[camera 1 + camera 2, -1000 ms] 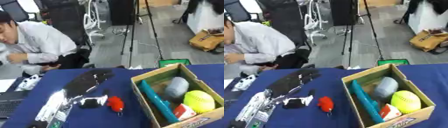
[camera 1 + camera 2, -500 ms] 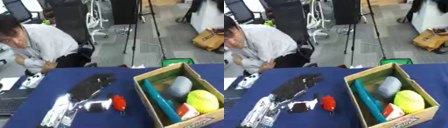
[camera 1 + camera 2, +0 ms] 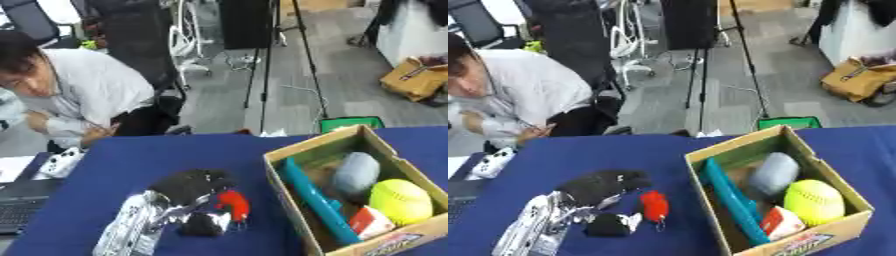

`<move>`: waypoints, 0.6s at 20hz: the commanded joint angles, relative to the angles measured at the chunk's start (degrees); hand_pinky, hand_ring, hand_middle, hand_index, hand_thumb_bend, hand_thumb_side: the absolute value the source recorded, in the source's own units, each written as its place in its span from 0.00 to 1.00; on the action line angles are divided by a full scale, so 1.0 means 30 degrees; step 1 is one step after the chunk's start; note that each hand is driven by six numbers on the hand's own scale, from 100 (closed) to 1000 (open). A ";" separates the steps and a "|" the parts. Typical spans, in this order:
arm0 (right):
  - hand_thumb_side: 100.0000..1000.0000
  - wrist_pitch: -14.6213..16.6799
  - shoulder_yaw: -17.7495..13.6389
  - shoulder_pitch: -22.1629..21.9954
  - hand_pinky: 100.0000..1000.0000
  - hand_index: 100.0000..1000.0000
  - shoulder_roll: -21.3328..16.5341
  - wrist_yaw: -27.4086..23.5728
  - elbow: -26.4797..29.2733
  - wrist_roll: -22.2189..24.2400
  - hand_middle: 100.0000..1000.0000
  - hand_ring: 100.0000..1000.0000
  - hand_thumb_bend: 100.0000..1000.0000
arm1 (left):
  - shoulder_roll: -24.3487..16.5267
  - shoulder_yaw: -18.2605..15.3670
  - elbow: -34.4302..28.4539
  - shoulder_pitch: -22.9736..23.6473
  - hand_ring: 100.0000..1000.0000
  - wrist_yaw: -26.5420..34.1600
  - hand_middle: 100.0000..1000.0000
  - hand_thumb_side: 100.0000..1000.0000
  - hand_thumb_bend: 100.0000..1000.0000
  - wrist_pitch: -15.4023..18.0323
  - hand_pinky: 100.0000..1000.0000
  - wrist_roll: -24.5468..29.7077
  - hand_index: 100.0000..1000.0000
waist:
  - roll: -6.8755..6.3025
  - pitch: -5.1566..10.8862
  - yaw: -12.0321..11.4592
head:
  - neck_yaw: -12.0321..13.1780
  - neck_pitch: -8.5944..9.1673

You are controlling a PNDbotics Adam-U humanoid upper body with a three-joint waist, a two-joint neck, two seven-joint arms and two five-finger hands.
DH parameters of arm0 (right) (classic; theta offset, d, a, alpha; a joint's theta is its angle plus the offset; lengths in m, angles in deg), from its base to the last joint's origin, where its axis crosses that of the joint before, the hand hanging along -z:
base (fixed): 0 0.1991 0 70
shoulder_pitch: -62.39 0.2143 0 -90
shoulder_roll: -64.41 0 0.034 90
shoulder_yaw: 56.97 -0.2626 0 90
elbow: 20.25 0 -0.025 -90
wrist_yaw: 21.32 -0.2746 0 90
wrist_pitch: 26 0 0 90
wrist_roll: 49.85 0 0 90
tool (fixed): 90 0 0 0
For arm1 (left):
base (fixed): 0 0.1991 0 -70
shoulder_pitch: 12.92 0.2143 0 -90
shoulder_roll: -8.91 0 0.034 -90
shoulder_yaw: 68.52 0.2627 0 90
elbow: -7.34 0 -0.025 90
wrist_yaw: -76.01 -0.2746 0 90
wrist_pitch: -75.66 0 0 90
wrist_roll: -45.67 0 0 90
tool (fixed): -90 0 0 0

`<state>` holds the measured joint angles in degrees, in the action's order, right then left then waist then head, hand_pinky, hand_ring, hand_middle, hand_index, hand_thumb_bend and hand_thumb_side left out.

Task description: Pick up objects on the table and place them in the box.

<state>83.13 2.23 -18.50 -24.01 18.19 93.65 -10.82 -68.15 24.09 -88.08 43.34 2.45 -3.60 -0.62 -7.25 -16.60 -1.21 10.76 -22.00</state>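
The robot's left hand (image 3: 597, 186), black fingers open just beside but not visibly gripping the small red object (image 3: 654, 205) on the blue worktop (image 3: 623, 152), leaves it outside the cardboard box (image 3: 833, 231), which already holds a yellow ball (image 3: 815, 201).
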 commanded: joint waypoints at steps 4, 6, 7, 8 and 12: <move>0.56 0.0280 -0.0045 0.0142 0.69 0.54 -0.0458 -0.0108 0.0232 -0.0332 0.53 0.64 0.00 | -0.0151 -0.0206 0.0019 -0.0404 1.00 0.0089 1.00 1.00 0.00 -0.0535 1.00 -0.0665 1.00 | 0.0163 0.0276 0.0036 | -0.0041 0.0266; 0.56 0.0278 -0.0050 0.0148 0.69 0.54 -0.0453 -0.0112 0.0232 -0.0332 0.53 0.64 0.00 | -0.0096 -0.0183 0.0190 -0.0386 1.00 -0.0007 1.00 1.00 0.00 -0.0692 1.00 -0.1011 1.00 | 0.0165 0.0263 0.0047 | -0.0057 0.0301; 0.56 0.0277 -0.0047 0.0154 0.69 0.54 -0.0444 -0.0111 0.0232 -0.0332 0.53 0.64 0.00 | -0.0065 -0.0178 0.0262 -0.0368 1.00 -0.0034 1.00 1.00 0.00 -0.0747 1.00 -0.1197 1.00 | 0.0166 0.0253 0.0050 | -0.0066 0.0322; 0.56 0.0274 -0.0043 0.0160 0.69 0.54 -0.0432 -0.0110 0.0232 -0.0332 0.53 0.64 0.00 | -0.0043 -0.0142 0.0321 -0.0353 1.00 0.0026 1.00 1.00 0.01 -0.0717 1.00 -0.1454 1.00 | 0.0170 0.0240 0.0060 | -0.0078 0.0350; 0.56 0.0269 -0.0032 0.0165 0.69 0.54 -0.0416 -0.0102 0.0232 -0.0332 0.53 0.64 0.00 | -0.0285 0.0013 0.0742 -0.0432 1.00 0.0364 1.00 1.00 0.06 -0.0122 1.00 -0.2419 1.00 | 0.0164 0.0213 0.0079 | -0.0126 0.0387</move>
<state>83.13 2.26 -18.49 -24.01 18.19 93.65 -10.82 -68.18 24.17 -85.48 43.11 3.11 -4.35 -6.94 -7.25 -16.70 -1.05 10.50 -21.51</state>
